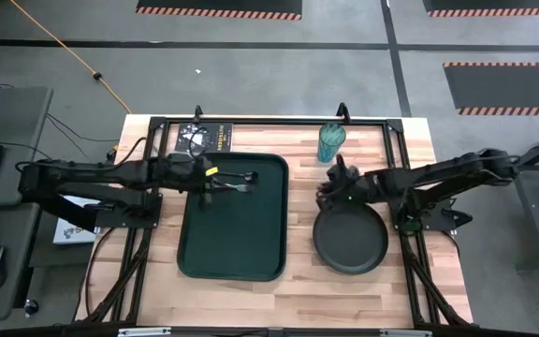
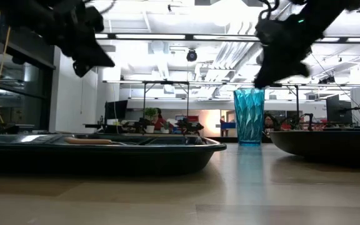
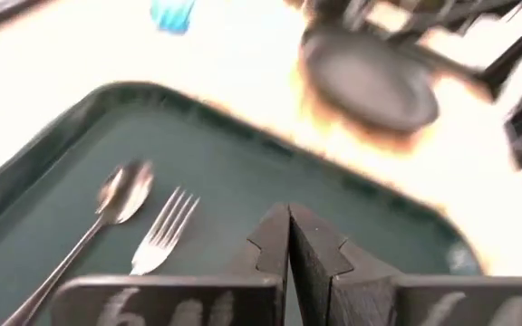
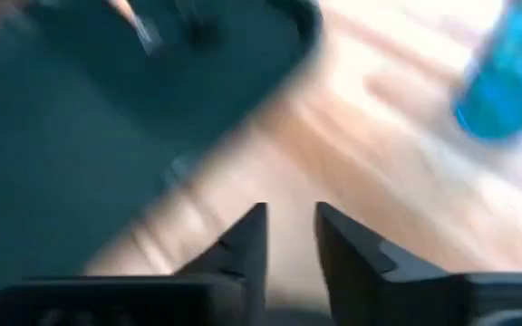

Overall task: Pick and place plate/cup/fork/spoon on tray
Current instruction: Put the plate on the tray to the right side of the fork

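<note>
While fork (image 3: 163, 234) and spoon (image 3: 116, 197) lie side by side in far part of tray (image 1: 232, 245), left gripper (image 1: 215, 180) hangs above them, fingers (image 3: 275, 244) pressed together, holding nothing. Tray sits at table centre-left. Plate (image 1: 350, 241) rests on bare wood just right of tray, not on it. Cup (image 1: 331, 142) stands upright beyond plate, near table's far edge. Right gripper (image 1: 330, 187) hovers over plate's far rim, between plate and cup, fingers (image 4: 247, 240) slightly parted, empty.
</note>
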{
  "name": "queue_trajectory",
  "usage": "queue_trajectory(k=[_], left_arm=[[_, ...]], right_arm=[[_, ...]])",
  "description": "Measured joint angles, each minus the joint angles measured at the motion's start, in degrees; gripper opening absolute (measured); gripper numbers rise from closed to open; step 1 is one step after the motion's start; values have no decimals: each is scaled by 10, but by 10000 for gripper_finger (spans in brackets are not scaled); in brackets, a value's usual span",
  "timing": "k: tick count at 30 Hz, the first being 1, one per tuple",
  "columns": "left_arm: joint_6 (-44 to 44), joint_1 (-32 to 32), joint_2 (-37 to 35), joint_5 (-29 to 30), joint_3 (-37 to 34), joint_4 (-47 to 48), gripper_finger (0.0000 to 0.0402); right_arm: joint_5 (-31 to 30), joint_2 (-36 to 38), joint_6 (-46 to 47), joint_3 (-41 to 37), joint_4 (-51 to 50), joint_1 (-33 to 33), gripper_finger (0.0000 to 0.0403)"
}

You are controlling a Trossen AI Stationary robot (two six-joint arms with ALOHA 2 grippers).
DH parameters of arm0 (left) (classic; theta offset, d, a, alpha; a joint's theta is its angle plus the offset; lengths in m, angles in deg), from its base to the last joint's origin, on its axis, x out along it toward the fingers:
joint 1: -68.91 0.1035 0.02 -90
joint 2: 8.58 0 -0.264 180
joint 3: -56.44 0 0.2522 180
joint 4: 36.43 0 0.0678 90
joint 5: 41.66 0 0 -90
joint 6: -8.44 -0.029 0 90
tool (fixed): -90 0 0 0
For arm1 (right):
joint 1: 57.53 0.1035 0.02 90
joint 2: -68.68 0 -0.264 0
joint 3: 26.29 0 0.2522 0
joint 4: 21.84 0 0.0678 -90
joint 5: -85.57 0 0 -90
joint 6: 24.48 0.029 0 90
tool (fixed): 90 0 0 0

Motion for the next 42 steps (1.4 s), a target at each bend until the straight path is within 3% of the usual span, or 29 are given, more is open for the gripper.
queue_trajectory(k=[4,11,17,27,42], left_arm=[[25,-31,-36,12,-35,-79,0],[26,-64,-47,21,-62,-156,0],[25,-80,-43,59,-62,-156,0],[11,-119,-18,139,-61,-155,0],[11,-122,-15,159,-61,-154,0]], right_arm=[[30,-1,89,35,-176,42,151],[90,-2,246,36,-338,125,235],[71,-2,320,36,-405,156,242],[84,-2,340,-36,-369,115,243],[119,-2,194,-54,-339,5,243]])
